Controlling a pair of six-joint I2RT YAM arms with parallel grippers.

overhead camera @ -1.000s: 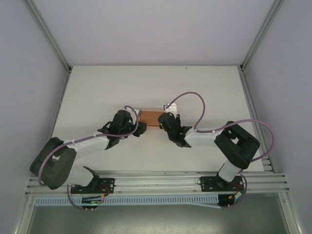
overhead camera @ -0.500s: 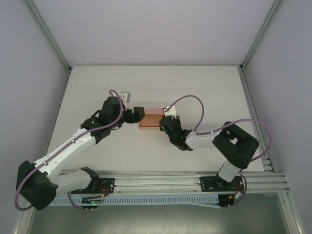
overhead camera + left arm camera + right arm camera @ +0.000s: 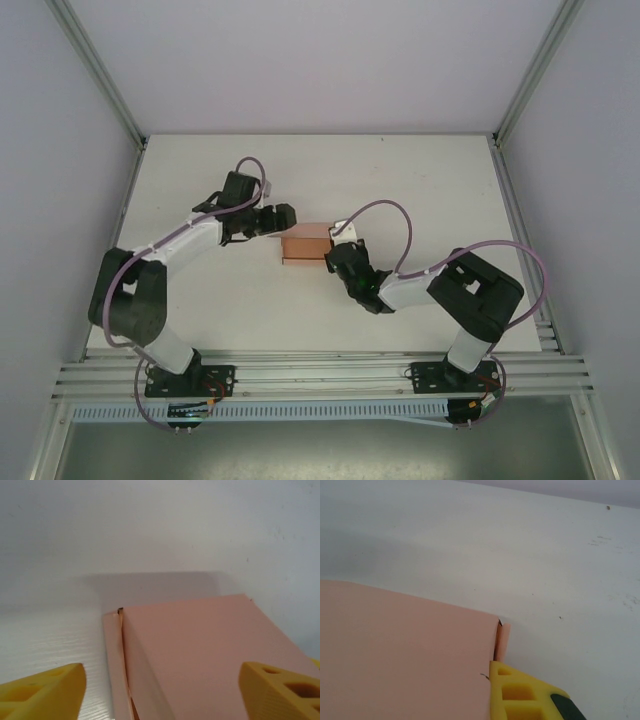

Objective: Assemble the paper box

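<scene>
I see the salmon-pink paper box (image 3: 303, 246) just left of the middle of the overhead frame, on the white table (image 3: 420, 190), between the 2 grippers. It looks folded up into a small rectangular shape rather than lying as a flat sheet.

The left gripper (image 3: 284, 218) sits at the box's upper left corner in that frame, its arm reaching in from the lower left. On the left wrist camera its 2 yellow fingertips (image 3: 42, 692) stand in the bottom corners of the frame, spread wide, so it is released and holding nothing. The box (image 3: 200, 650) fills the lower centre between them. A strip of white table separates the left fingertip from the box; I cannot tell whether the right fingertip touches it. A narrow flap with a creased seam runs down the box's left side there.

The right gripper (image 3: 333, 258) is against the box's right end in the overhead frame. On the right wrist camera a broad pink panel (image 3: 405, 655) covers the lower left, and 1 yellow finger (image 3: 520, 695) at bottom centre lies tight against its right edge, beside a small tab. The other finger is hidden behind the card. This gripper is clenched, grasping the box's edge.
</scene>
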